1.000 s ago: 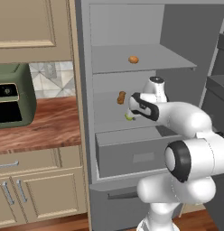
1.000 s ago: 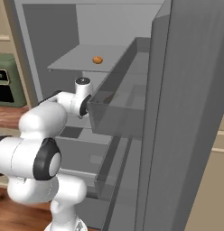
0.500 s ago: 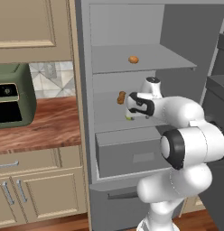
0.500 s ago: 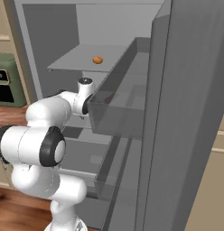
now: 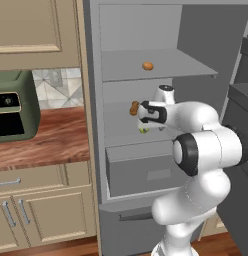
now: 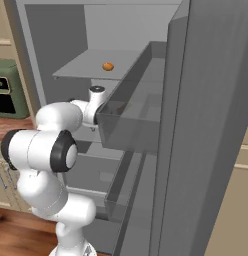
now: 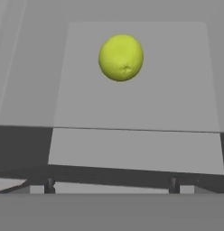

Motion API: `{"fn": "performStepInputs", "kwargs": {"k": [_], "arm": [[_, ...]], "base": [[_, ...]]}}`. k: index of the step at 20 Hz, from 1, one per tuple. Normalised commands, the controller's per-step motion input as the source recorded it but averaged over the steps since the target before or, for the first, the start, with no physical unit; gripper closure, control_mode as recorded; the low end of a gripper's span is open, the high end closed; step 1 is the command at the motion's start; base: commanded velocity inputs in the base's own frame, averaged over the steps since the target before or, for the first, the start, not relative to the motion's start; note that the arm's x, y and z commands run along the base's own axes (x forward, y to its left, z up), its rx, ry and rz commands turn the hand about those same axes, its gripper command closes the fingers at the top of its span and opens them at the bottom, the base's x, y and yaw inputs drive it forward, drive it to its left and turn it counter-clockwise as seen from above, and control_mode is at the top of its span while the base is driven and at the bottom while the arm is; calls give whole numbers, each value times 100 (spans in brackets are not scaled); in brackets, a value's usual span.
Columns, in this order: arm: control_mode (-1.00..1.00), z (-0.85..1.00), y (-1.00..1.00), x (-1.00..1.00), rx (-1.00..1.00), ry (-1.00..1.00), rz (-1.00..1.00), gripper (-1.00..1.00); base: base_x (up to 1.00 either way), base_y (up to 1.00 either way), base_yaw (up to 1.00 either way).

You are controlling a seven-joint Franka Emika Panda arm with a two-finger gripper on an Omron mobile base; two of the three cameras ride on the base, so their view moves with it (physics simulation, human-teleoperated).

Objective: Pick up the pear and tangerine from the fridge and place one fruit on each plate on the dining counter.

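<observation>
The fridge (image 5: 196, 40) stands open. On its middle shelf lies the yellow-green pear (image 5: 143, 130), and in the hand view the pear (image 7: 121, 57) sits ahead of my gripper (image 7: 111, 182), untouched. My gripper (image 5: 141, 116) hovers just above and beside the pear, open, with nothing between its fingers. One shelf higher, the orange tangerine (image 5: 147, 66) rests alone; from the other side the tangerine (image 6: 108, 66) shows above the arm. The plates and the dining counter are out of view.
A brown lumpy item (image 5: 134, 108) lies on the middle shelf left of the gripper. Under that shelf is a wide grey drawer (image 5: 146, 167). The open door's bin (image 6: 131, 120) stands close to the arm. A green appliance (image 5: 13, 105) occupies the wood worktop (image 5: 56, 142).
The hand has moved a little left, deeper into the fridge and closer to the pear, and the elbow has swung. The jaws stay open and the fruit has not moved.
</observation>
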Motion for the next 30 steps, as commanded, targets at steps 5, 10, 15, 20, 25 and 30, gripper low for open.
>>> {"fn": "performStepInputs", "kwargs": {"k": [5, 10, 15, 20, 25, 30], "arm": [[-100, -12, 0, 28, 0, 3, 0, -100], [-100, -14, 0, 29, 1, 5, 0, -100], [-100, -16, 0, 34, 1, 5, 0, -100], [-100, -16, 0, 29, 1, 4, 0, -100], [-100, -18, 0, 29, 0, 2, 0, -100], [-100, -19, 0, 31, 0, 3, 0, -100]], "base": [[0, 0, 0], [0, 0, 0], [0, 0, 0], [0, 0, 0], [0, 0, 0], [0, 0, 0]]}}
